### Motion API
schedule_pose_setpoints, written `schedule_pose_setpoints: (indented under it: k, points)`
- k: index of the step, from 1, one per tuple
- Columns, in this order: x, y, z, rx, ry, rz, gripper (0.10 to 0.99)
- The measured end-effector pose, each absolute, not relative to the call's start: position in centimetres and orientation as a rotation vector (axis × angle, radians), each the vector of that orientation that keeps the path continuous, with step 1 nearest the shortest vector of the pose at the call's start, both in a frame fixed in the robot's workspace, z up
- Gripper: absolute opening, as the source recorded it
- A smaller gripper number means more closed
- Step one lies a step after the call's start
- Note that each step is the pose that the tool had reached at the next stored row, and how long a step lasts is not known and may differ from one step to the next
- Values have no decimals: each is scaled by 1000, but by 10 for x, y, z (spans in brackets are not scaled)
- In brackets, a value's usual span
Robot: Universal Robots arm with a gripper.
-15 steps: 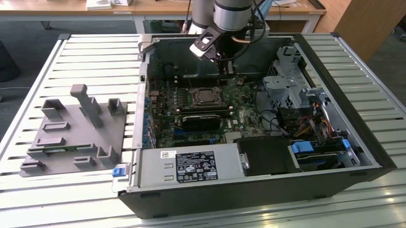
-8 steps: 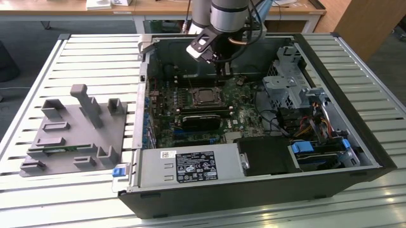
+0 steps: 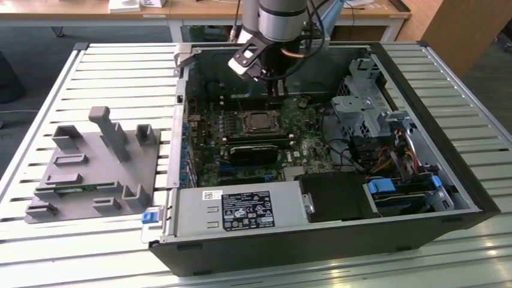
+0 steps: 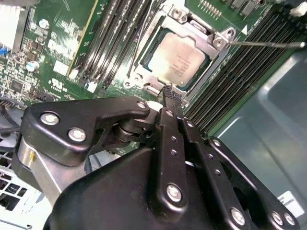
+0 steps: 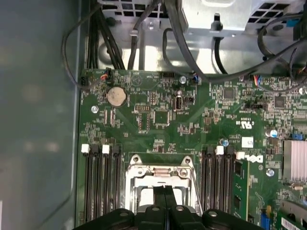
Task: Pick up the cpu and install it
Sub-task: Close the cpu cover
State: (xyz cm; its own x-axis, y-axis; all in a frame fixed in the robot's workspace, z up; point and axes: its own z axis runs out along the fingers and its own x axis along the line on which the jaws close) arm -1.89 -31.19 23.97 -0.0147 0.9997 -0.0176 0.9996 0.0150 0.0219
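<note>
1. Slatted bench (image 3: 96, 66) carries an open case (image 3: 320, 252), board (image 3: 208, 156) exposed.
2. Silver-topped cpu (image 4: 180, 60) lies in the socket (image 4: 218, 42), upper centre of the second wrist view.
3. Robot's hand (image 4: 169, 92) hangs near the cpu's edge, fingers pressed together, holding nothing.
4. Risk, as judged: narrow tips pressing off-centre could tilt the cpu and bend socket pins. Its lever (image 4: 264, 44) looks unlatched, so nothing clamps it.
</note>
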Motion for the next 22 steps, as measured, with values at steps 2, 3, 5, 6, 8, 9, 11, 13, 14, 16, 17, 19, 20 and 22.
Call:
schedule_pose_setpoints:
  k: [2, 3, 5, 6, 8, 9, 11, 13, 14, 16, 17, 19, 20, 22]
  points:
    - [-21, -312, 240, 2185, 2218, 5, 106]
    - [-22, -312, 240, 2185, 2218, 5, 106]
    - [-23, -312, 239, 2185, 2218, 5, 106]
    - [-24, -312, 239, 2185, 2218, 5, 106]
    - [-27, -312, 239, 2185, 2218, 5, 106]
    - [-28, -312, 239, 2185, 2218, 5, 106]
    - [-30, -312, 239, 2185, 2218, 5, 106]
    - [-32, -312, 239, 2185, 2218, 5, 106]
    - [-34, -312, 239, 2185, 2218, 5, 106]
    - [-36, -312, 238, 2185, 2218, 5, 106]
    - [-38, -312, 238, 2185, 2218, 5, 106]
    - [-40, -312, 238, 2185, 2218, 5, 106]
    - [-41, -312, 238, 2185, 2218, 5, 106]
    - [-42, -312, 238, 2186, 2218, 6, 106]
